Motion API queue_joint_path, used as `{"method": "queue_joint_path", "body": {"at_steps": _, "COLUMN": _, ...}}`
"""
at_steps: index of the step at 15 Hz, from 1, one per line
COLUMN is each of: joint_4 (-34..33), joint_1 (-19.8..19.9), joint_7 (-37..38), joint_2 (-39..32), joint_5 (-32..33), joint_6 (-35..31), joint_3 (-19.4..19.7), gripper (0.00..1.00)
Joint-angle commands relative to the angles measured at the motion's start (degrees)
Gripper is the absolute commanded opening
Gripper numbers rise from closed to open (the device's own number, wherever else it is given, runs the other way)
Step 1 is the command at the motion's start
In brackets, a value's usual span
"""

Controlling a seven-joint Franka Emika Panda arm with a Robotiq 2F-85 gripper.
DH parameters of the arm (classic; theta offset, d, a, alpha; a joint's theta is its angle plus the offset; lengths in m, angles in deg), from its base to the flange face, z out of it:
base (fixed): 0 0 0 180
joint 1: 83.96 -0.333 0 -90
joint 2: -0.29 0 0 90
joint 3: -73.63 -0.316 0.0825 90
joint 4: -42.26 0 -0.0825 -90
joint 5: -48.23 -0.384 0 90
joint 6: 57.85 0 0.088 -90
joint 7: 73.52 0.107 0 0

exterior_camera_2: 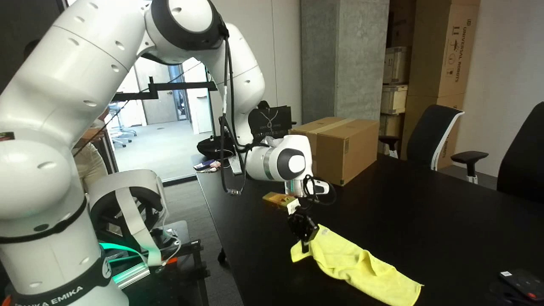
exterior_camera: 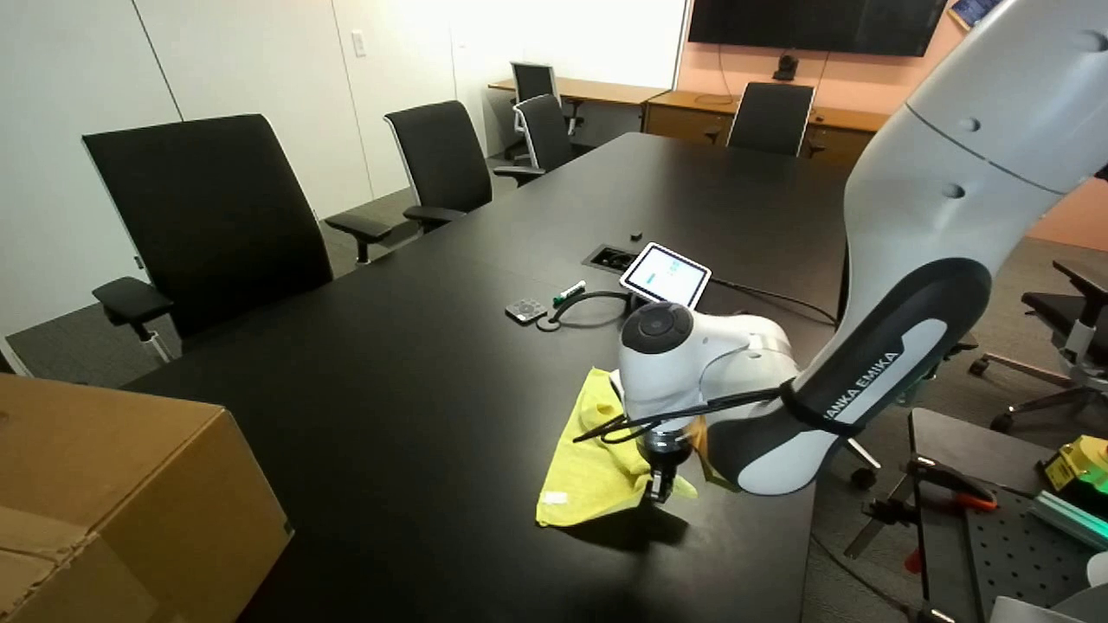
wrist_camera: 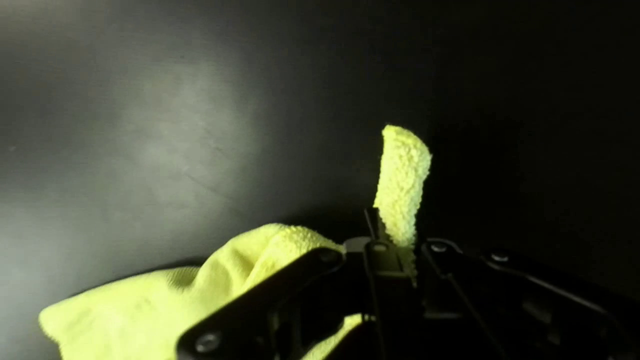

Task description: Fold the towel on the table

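In an exterior view, the yellow towel [exterior_camera: 589, 472] is seen on the table [exterior_camera: 407, 484], lower centre. In an exterior view, it is clenched by the gripper [exterior_camera_2: 305, 245] (lower middle). In the wrist view, its flap [wrist_camera: 402, 182] is pinched centre-right.

Arm [exterior_camera: 900, 229]: white to pale grey, smooth rounded segments, right half of the frame in an exterior view. Thin seam [exterior_camera: 982, 157] across its upper part, shallow round recesses [exterior_camera: 953, 190] either side. Black panel [exterior_camera: 900, 316] mid-right, white letters [exterior_camera: 861, 385] "ANKA EMIKA". Black strap [exterior_camera: 822, 417] below, black cables [exterior_camera: 740, 401] running to it. Wrist joint [exterior_camera: 662, 381], centre: white, dark disc [exterior_camera: 655, 327] on top. In an exterior view, lower left: white base [exterior_camera_2: 55, 259], dark band [exterior_camera_2: 91, 280], pale wording [exterior_camera_2: 55, 296] ending "EMIKA". Wrist view, lower right: black gripper [wrist_camera: 398, 237], angular bars [wrist_camera: 261, 300], grey screw heads [wrist_camera: 207, 342].
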Motion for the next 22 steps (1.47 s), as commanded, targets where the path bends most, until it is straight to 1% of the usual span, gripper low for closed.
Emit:
{"method": "queue_joint_path", "body": {"at_steps": 1, "joint_4": -7.4, "joint_1": -6.6, "joint_7": 7.4, "joint_2": -0.4, "joint_5": 9.5, "joint_6": 10.2, "joint_3": 4.6, "gripper": 0.03}}
{"method": "queue_joint_path", "body": {"at_steps": 3, "joint_4": -12.7, "joint_1": -7.7, "joint_7": 10.0, "joint_2": -1.4, "joint_5": 15.3, "joint_6": 15.3, "joint_3": 4.7, "gripper": 0.03}}
{"method": "queue_joint_path", "body": {"at_steps": 5, "joint_4": -18.0, "joint_1": -7.2, "joint_7": 11.0, "joint_2": -3.1, "joint_5": 19.1, "joint_6": 18.8, "joint_3": 3.2, "gripper": 0.03}}
{"method": "queue_joint_path", "body": {"at_steps": 8, "joint_4": -25.6, "joint_1": -5.4, "joint_7": 11.1, "joint_2": -6.8, "joint_5": 21.2, "joint_6": 21.9, "joint_3": 0.2, "gripper": 0.03}}
{"method": "queue_joint_path", "body": {"at_steps": 9, "joint_4": -27.8, "joint_1": -4.7, "joint_7": 10.9, "joint_2": -8.0, "joint_5": 20.9, "joint_6": 22.4, "joint_3": -0.8, "gripper": 0.07}}
{"method": "queue_joint_path", "body": {"at_steps": 10, "joint_4": -29.7, "joint_1": -4.0, "joint_7": 10.7, "joint_2": -9.1, "joint_5": 20.3, "joint_6": 22.9, "joint_3": -1.6, "gripper": 0.32}}
{"method": "queue_joint_path", "body": {"at_steps": 11, "joint_4": -31.4, "joint_1": -3.5, "joint_7": 10.6, "joint_2": -10.4, "joint_5": 19.8, "joint_6": 23.3, "joint_3": -2.2, "gripper": 0.34}}
{"method": "queue_joint_path", "body": {"at_steps": 12, "joint_4": -32.6, "joint_1": -2.9, "joint_7": 10.8, "joint_2": -11.1, "joint_5": 19.1, "joint_6": 23.2, "joint_3": -2.8, "gripper": 0.40}}
{"method": "queue_joint_path", "body": {"at_steps": 15, "joint_4": -35.0, "joint_1": -1.2, "joint_7": 12.6, "joint_2": -12.8, "joint_5": 17.3, "joint_6": 22.0, "joint_3": -3.5, "gripper": 0.62}}
{"method": "queue_joint_path", "body": {"at_steps": 16, "joint_4": -35.1, "joint_1": -0.7, "joint_7": 13.6, "joint_2": -12.6, "joint_5": 16.7, "joint_6": 21.7, "joint_3": -3.4, "gripper": 0.71}}
{"method": "queue_joint_path", "body": {"at_steps": 17, "joint_4": -35.1, "joint_1": -0.1, "joint_7": 14.7, "joint_2": -12.5, "joint_5": 15.8, "joint_6": 21.4, "joint_3": -3.3, "gripper": 0.78}}
{"method": "queue_joint_path", "body": {"at_steps": 18, "joint_4": -34.3, "joint_1": 0.6, "joint_7": 15.1, "joint_2": -11.7, "joint_5": 14.8, "joint_6": 20.8, "joint_3": -3.2, "gripper": 0.84}}
{"method": "queue_joint_path", "body": {"at_steps": 19, "joint_4": -32.8, "joint_1": 1.2, "joint_7": 15.9, "joint_2": -10.3, "joint_5": 13.8, "joint_6": 20.8, "joint_3": -3.0, "gripper": 0.93}}
{"method": "queue_joint_path", "body": {"at_steps": 20, "joint_4": -31.6, "joint_1": 2.1, "joint_7": 15.7, "joint_2": -9.1, "joint_5": 12.0, "joint_6": 21.4, "joint_3": -3.4, "gripper": 0.99}}
{"method": "queue_joint_path", "body": {"at_steps": 22, "joint_4": -27.3, "joint_1": 4.4, "joint_7": 13.8, "joint_2": -4.6, "joint_5": 7.2, "joint_6": 24.6, "joint_3": -4.8, "gripper": 1.00}}
